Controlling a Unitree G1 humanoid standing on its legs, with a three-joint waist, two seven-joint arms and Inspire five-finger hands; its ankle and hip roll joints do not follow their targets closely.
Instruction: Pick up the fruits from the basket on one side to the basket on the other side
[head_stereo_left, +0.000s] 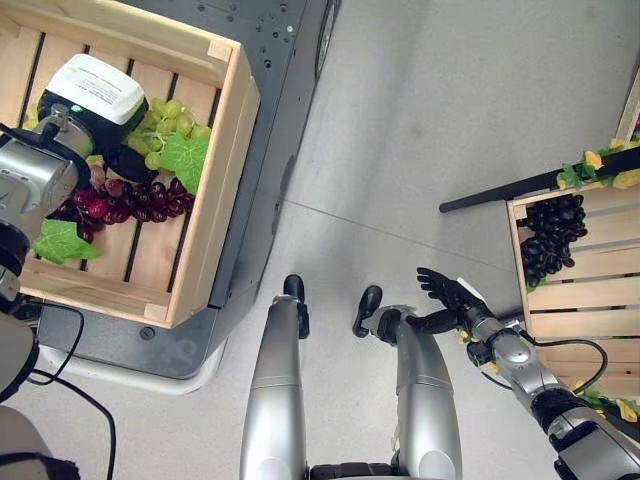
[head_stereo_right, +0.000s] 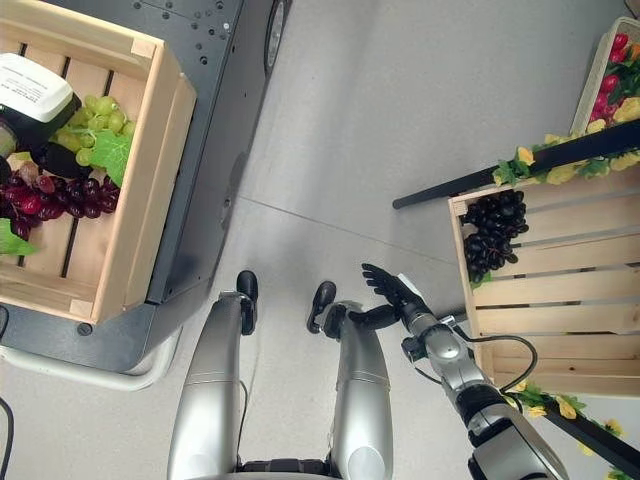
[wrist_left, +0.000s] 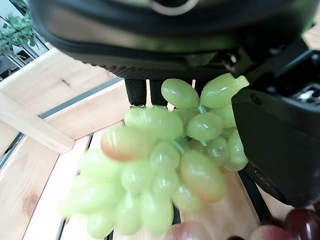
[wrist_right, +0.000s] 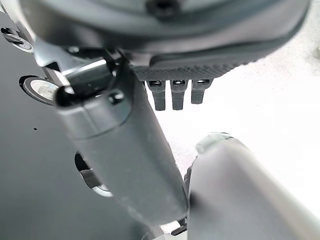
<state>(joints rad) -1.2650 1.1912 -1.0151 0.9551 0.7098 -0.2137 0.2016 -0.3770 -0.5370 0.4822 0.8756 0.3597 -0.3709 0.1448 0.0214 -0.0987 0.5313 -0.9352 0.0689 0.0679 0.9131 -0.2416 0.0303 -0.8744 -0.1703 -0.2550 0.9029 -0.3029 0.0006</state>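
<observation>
A wooden crate (head_stereo_left: 218, 190) on my left holds a bunch of green grapes (head_stereo_left: 170, 125), dark red grapes (head_stereo_left: 130, 200) and green leaves (head_stereo_left: 60, 243). My left hand (head_stereo_left: 95, 95) is down inside this crate. In the left wrist view the green grapes (wrist_left: 165, 165) sit between its thumb (wrist_left: 280, 140) and its fingers (wrist_left: 137, 92), which are closing round them. A second slatted crate (head_stereo_left: 580, 295) on my right holds a bunch of black grapes (head_stereo_left: 553, 235). My right hand (head_stereo_left: 452, 293) hangs open over the floor, left of that crate, holding nothing.
The left crate rests on a dark grey cart (head_stereo_left: 270, 60). A black bar (head_stereo_left: 500, 190) trimmed with yellow flowers and leaves runs along the right crate's far side. Beyond it, another wooden crate (head_stereo_right: 615, 70) holds red fruit. Grey floor (head_stereo_left: 430, 120) lies between the crates.
</observation>
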